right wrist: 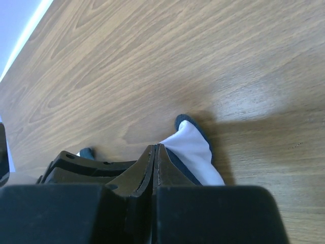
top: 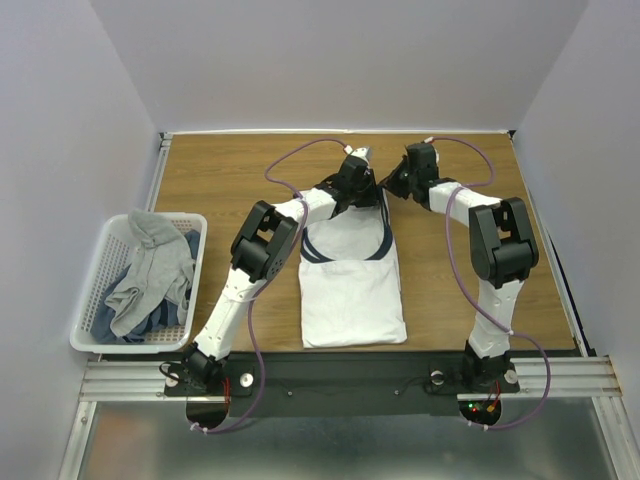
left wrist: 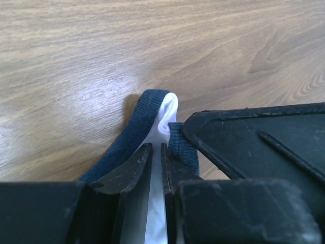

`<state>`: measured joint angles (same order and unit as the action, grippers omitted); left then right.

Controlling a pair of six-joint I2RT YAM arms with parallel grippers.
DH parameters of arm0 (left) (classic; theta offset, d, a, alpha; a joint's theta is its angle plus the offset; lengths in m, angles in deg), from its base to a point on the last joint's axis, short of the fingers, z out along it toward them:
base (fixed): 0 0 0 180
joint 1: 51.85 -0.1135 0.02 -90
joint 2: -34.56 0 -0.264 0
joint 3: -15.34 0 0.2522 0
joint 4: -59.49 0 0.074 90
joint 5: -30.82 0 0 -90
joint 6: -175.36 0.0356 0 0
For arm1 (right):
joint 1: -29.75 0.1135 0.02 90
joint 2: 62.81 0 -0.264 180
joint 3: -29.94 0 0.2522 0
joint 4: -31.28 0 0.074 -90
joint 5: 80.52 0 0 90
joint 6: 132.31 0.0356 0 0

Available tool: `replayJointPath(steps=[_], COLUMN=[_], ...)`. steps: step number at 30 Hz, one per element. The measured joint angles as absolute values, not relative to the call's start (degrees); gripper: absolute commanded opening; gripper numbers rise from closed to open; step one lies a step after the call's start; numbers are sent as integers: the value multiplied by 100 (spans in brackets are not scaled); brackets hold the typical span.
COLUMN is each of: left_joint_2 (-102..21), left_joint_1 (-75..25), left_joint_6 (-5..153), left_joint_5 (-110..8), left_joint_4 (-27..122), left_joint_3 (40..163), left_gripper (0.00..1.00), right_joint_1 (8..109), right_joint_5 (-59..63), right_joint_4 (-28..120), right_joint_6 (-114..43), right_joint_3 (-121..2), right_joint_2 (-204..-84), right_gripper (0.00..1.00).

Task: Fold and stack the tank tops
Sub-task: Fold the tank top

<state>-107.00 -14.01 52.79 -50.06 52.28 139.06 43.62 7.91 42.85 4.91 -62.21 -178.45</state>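
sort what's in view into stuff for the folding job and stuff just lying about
For the job: white cloth tank top with navy-edged neck and armholes; crumpled grey cloth tank tops.
Just lying about: white plastic lattice basket; brown wooden table.

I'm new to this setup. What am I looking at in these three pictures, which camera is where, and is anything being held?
Two white robot arms are bolted at the near edge of a wooden table. The wide picture looks down from above and behind them. The other two come from a camera on each wrist, so that arm's own black fingers fill the bottom. On the table lies a white tank top with navy edging, its hem toward the arm bases. The left gripper and the right gripper are each shut on a shoulder strap at its far end, low over the wood. Beside the table's left edge, a white basket holds grey tops.
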Motion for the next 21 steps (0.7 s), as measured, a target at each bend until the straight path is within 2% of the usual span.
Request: replayJointPath(steps=[2, 9, 21], left_joint_2=[-10704, -10702, -10313], left_joint_1=[-1401, -1401, -1514], left_joint_6=[5272, 5231, 5147], left_joint_5=[-5008, -5027, -5056], left_joint_4=[5230, 5523, 5960], left_joint_3=[13912, 13805, 13145], left_gripper=[25, 38, 40], right_joint_1=[4371, 4371, 4371], right_joint_5=[874, 1084, 1167], right_joint_4=[4285, 4285, 4285], right_joint_6=[533, 633, 640], right_joint_3=[-6243, -6249, -6249], right_joint_2=[-17845, -17845, -17845], right_gripper=[0, 0, 0])
